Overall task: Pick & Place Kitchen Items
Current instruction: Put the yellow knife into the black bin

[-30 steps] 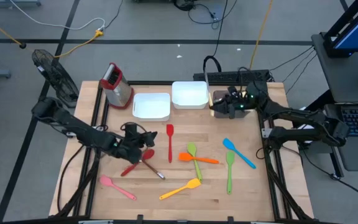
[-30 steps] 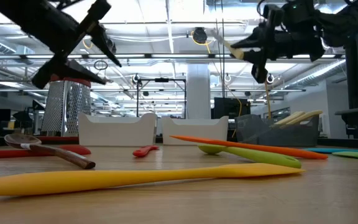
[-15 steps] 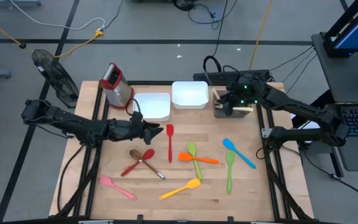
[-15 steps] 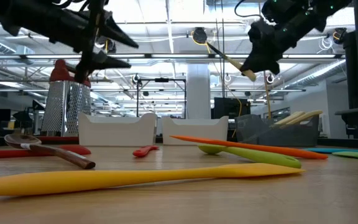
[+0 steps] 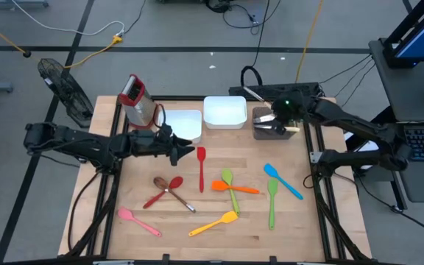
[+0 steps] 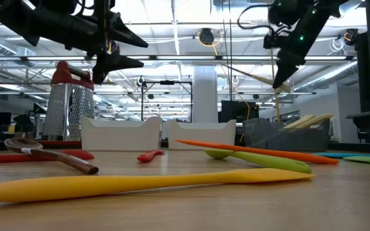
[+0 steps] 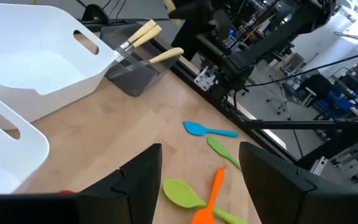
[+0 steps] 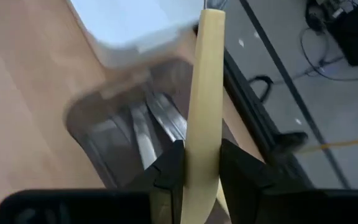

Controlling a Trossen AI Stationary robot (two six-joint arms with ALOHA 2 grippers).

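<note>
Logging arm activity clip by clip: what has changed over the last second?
The left gripper rose from the brown spoon and swung toward the white trays, open and empty. The right gripper carried its pale-handled knife over the dark tray. The utensils on the table stayed put.

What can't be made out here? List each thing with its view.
- Right wrist view: the pale-handled knife. Both ends are cut off by the picture's edges.
- Right wrist view: the contents of the dark tray are blurred.
- High view: the right gripper covers part of that tray.
</note>
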